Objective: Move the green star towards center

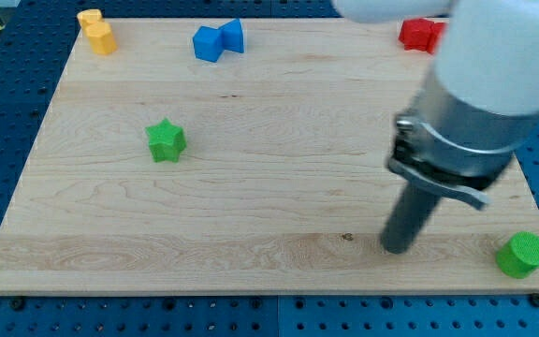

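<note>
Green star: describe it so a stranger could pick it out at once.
Start at the wooden board and go to its left half, about mid-height. The green star sits there alone, well below the yellow block. The other green block, at bottom right, is round, not pointed.

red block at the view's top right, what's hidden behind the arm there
Only the left part of the red block shows; the arm's blurred body covers its right side, so its shape stays unclear. My tip is far below it.

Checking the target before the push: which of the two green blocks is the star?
The green star on the board's left half; its outline has points. The green cylinder at the bottom right corner is round, right of my tip.
</note>
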You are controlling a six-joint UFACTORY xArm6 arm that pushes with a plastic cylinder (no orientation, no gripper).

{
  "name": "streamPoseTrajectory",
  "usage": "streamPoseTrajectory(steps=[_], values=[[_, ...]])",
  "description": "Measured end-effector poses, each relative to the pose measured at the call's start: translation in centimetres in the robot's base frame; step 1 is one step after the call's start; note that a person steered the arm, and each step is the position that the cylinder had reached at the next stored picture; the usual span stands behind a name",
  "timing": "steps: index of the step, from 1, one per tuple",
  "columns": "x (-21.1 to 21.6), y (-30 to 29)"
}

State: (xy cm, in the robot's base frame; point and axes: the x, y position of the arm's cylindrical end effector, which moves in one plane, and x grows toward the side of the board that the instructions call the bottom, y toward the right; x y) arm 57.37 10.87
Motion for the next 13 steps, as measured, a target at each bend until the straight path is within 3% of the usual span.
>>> streamPoseTrajectory(steps=[4,6,7,9,13], values=[[-8.2,-20.8],[-8.3,-31.3],[-8.6,-33.7],[-12.6,-32.2],[-11.4,-27.2]])
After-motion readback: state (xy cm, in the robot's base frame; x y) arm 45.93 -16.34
